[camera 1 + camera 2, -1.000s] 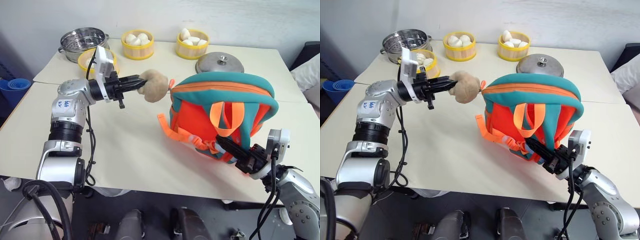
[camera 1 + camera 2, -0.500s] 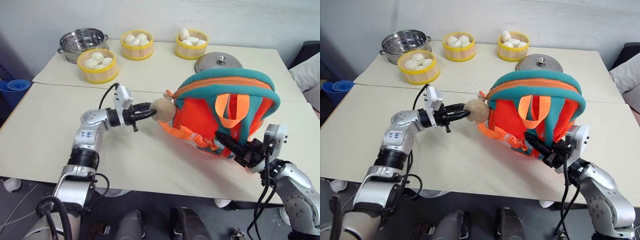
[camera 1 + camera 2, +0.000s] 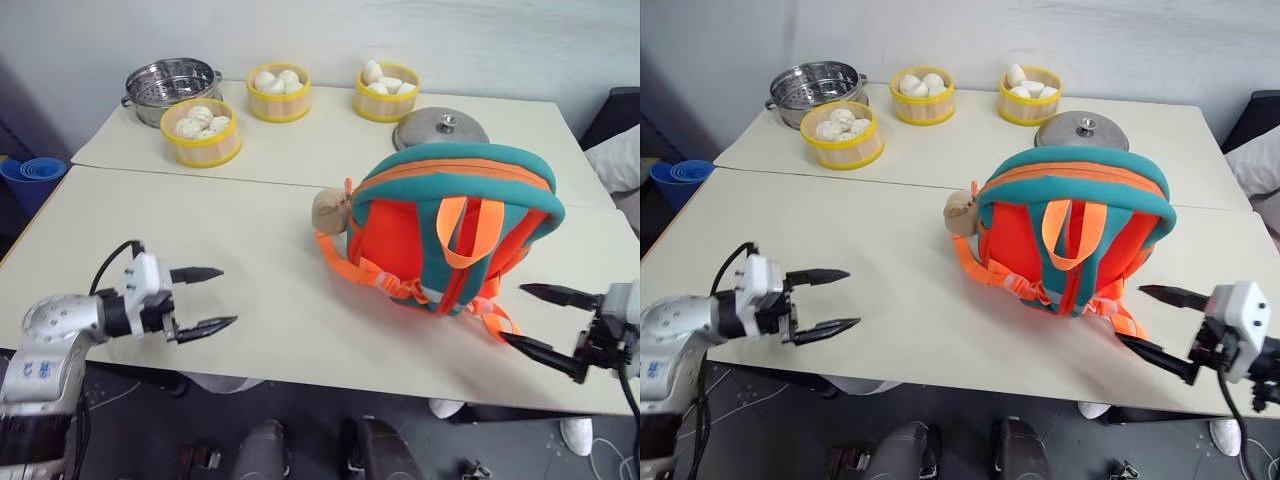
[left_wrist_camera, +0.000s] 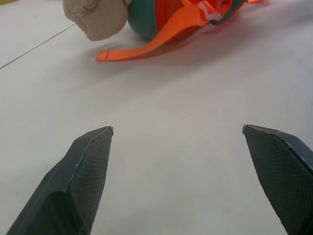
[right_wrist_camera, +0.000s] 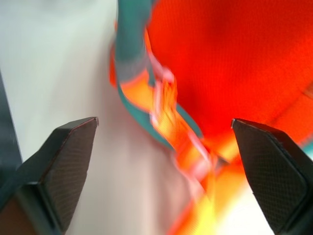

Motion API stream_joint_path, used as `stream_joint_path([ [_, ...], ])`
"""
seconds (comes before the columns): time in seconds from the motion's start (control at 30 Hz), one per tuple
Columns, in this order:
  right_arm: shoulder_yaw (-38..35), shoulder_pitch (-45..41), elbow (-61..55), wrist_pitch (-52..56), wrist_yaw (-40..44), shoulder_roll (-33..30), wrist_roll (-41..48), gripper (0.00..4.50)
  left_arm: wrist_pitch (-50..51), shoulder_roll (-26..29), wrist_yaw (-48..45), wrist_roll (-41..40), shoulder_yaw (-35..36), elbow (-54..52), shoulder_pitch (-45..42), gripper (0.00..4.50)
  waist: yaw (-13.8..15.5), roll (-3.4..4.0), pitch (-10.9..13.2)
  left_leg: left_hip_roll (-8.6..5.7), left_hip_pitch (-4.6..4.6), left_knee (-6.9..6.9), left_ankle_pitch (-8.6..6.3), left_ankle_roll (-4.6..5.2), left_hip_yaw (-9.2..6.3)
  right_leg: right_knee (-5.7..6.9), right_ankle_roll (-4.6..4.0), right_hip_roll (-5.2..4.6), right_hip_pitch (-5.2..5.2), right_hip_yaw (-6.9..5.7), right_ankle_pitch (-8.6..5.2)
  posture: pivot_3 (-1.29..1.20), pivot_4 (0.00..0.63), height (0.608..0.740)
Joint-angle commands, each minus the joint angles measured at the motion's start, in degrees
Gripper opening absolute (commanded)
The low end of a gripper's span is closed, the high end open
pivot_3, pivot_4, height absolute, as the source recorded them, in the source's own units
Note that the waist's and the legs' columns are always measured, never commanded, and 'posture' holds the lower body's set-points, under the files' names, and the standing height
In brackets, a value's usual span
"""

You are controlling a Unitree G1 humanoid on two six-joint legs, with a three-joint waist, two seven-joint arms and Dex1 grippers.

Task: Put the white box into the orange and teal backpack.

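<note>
Cream counter [image 3: 250,240] carries the backpack [image 3: 450,225] upright, zipped, bear head [image 3: 328,209] beside it. Both grippers, left [image 3: 203,298] and right [image 3: 548,322], hang empty with fingers apart. No white box can be seen, so it is probably inside; the arms should back away without snagging the straps.

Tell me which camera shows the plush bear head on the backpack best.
The left wrist view: the plush bear head sits large and unobstructed beside an orange strap. Both eye views show it small, tucked against the orange and teal backpack. The right wrist view shows backpack fabric.
</note>
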Motion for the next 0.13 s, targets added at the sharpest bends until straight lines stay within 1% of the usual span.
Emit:
stream_joint_path([
  [0.03, 0.6, -3.5, 5.9, -8.1, 2.8, -1.3, -3.3, 4.48, -4.1, 1.3, 0.1, 1.1, 3.2, -2.4, 4.3, 4.46, -0.1, 0.02, 0.0, 0.02, 0.05, -0.03, -0.02, -0.03, 0.00, 0.01, -0.06, 0.00, 0.00, 0.00, -0.03, 0.00, 0.150, 0.740],
  [0.13, 2.7, -6.6, 11.3, -12.2, 4.6, -1.3, -5.5, 4.48, -4.7, 1.1, 0.8, 1.0, 3.5, -3.8, 8.2, 4.46, -0.1, 0.06, 0.0, 0.06, 0.07, -0.14, -0.05, -0.12, 0.02, 0.12, -0.19, 0.04, -0.11, -0.01, -0.11, 0.00, 0.150, 0.740],
])
